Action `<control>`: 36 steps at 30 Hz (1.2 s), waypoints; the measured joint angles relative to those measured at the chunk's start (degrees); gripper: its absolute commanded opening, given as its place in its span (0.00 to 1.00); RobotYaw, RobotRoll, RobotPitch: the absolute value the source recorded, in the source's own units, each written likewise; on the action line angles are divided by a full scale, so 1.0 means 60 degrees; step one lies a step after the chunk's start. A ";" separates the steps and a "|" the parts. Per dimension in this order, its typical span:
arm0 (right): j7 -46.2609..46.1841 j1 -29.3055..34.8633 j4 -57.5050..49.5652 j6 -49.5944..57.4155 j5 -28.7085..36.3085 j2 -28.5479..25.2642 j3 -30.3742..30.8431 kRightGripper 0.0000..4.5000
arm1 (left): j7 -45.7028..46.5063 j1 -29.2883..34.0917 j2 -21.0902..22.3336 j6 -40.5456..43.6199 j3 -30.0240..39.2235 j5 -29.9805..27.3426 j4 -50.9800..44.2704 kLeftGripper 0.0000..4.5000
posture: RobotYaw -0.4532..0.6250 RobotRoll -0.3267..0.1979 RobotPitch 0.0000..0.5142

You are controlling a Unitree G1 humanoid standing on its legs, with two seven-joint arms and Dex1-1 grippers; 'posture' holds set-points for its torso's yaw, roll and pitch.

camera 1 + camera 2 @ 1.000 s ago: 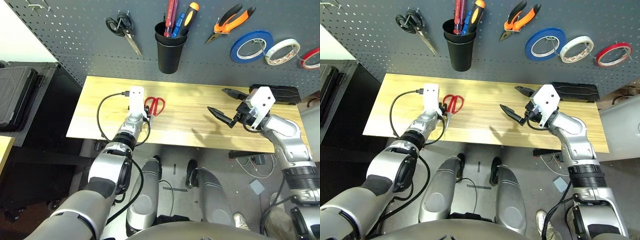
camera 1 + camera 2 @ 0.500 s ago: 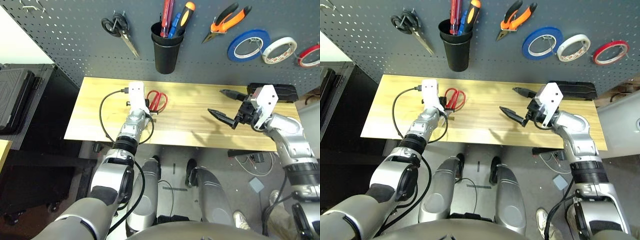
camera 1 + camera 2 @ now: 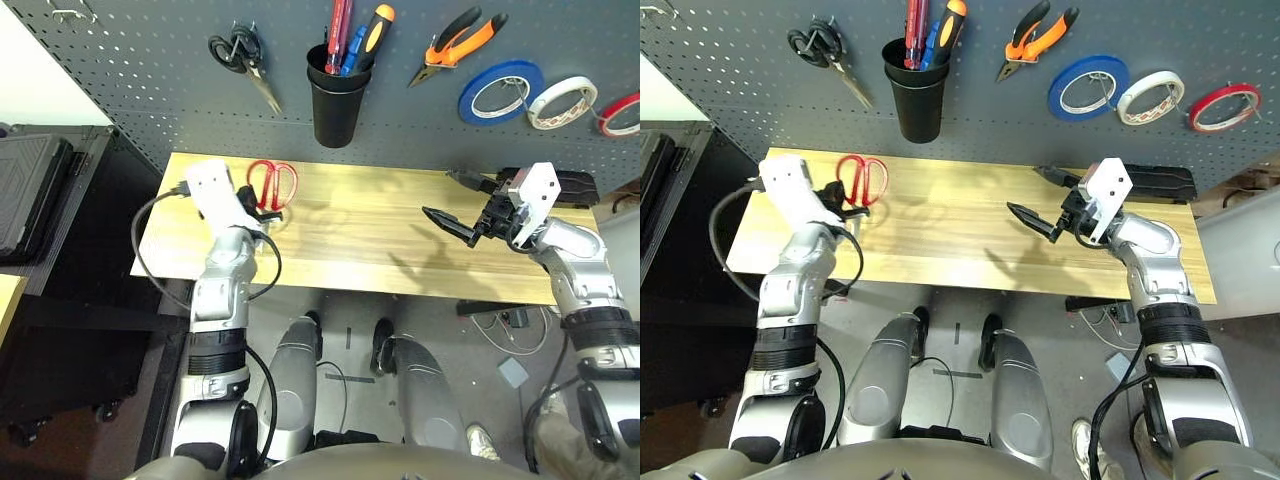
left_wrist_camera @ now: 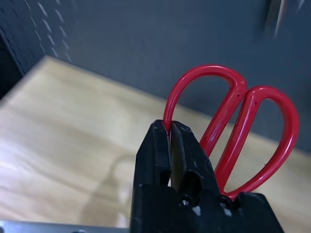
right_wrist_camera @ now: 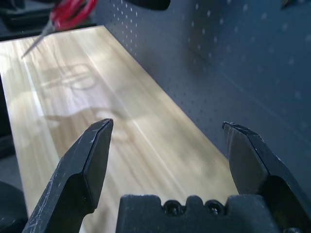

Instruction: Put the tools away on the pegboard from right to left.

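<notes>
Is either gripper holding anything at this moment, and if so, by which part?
The left gripper is shut on the red-handled scissors, pinching one handle loop. The right gripper is open and holds nothing.

Left gripper (image 4: 170, 141) fingers pinched together, right gripper (image 5: 167, 145) fingers spread.

Even, bright overhead light falls on the wooden surface (image 3: 380, 230), where soft grey shadows of the arms lie on the wood. The head views are sharp, with the pegboard (image 3: 150, 70) bowing slightly toward the edges. In the left wrist view the red-handled scissors (image 4: 233, 121) are crisp while the background blurs; in the right wrist view the far surface is soft, with a pale sheen
</notes>
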 measured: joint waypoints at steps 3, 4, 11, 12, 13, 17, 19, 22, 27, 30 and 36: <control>0.0264 -0.0311 0.0368 -0.0238 0.0092 -0.0003 -0.0186 1.00 | -0.0181 -0.0414 0.0352 0.0124 0.0362 -0.0374 -0.0518 0.00 | 0.74 0.62 0.52; 0.0341 -0.0356 0.0482 -0.0290 0.0127 -0.0006 -0.0252 1.00 | -0.0219 -0.0555 0.0394 0.0168 0.0408 -0.0483 -0.0738 0.00 | 0.74 0.62 0.52; 0.0654 -0.0737 0.1202 -0.0671 0.0206 -0.0009 -0.0434 1.00 | -0.0514 -0.1239 0.0621 0.0730 0.0480 -0.1326 -0.1645 0.00 | 0.74 0.62 0.51; 0.0662 -0.0745 0.1245 -0.0722 0.0239 -0.0013 -0.0479 1.00 | -0.0513 -0.1306 0.0633 0.0786 0.0492 -0.1411 -0.1728 0.00 | 0.74 0.62 0.51; 0.0675 -0.0750 0.1296 -0.0754 0.0258 -0.0013 -0.0528 1.00 | -0.0512 -0.1416 0.0663 0.0852 0.0497 -0.1468 -0.1762 0.00 | 0.74 0.62 0.50; 0.0773 -0.0760 0.1423 -0.0869 0.0276 -0.0012 -0.0634 1.00 | -0.0499 -0.1538 0.0698 0.1013 0.0576 -0.1644 -0.1819 0.00 | 0.74 0.62 0.50; 0.0843 -0.0774 0.1439 -0.0898 0.0301 -0.0011 -0.0664 1.00 | -0.0498 -0.1538 0.0706 0.1073 0.0677 -0.1739 -0.1820 0.00 | 0.74 0.62 0.50; 0.0952 -0.0867 0.1454 -0.0909 0.0413 -0.0009 -0.0695 1.00 | -0.0498 -0.1538 0.0773 0.1095 0.0784 -0.1847 -0.1831 0.00 | 0.75 0.62 0.49; 0.1356 -0.1085 0.1428 -0.0843 0.0892 0.0036 -0.0968 1.00 | -0.0496 -0.1539 0.0822 0.1095 0.0960 -0.2130 -0.1999 0.00 | 0.75 0.62 0.49; 0.1574 -0.1110 0.1324 -0.0669 0.1202 0.0065 -0.1072 1.00 | -0.0491 -0.1605 0.0821 0.1095 0.1021 -0.2280 -0.2078 0.00 | 0.75 0.62 0.49; 0.2238 -0.1040 0.0558 -0.0221 0.1940 0.0157 -0.1237 1.00 | -0.0489 -0.1711 0.0782 0.1093 0.1052 -0.2551 -0.2069 0.00 | 0.74 0.62 0.49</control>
